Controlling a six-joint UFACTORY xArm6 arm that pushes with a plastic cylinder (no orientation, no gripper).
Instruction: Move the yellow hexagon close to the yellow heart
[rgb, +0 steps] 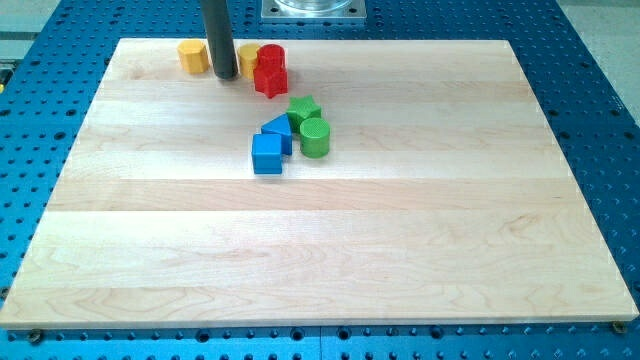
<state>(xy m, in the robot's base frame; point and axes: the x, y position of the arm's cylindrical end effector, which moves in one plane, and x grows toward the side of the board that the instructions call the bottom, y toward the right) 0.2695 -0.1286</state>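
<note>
The tool, a gripperless rod holding nothing, sets my tip (225, 76) near the surface (320, 250) top edge, between the yellow hexagon (193, 56) and yellow heart (247, 58); orientation straight down.

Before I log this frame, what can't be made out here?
- Second yellow block, camera view: partly hidden behind a red block, shape unreadable.
- My tip sits between it and the yellow hexagon; contact unclear.
- Two red blocks overlap; shapes unclear.
- Rod's top: cut by the top edge.
</note>
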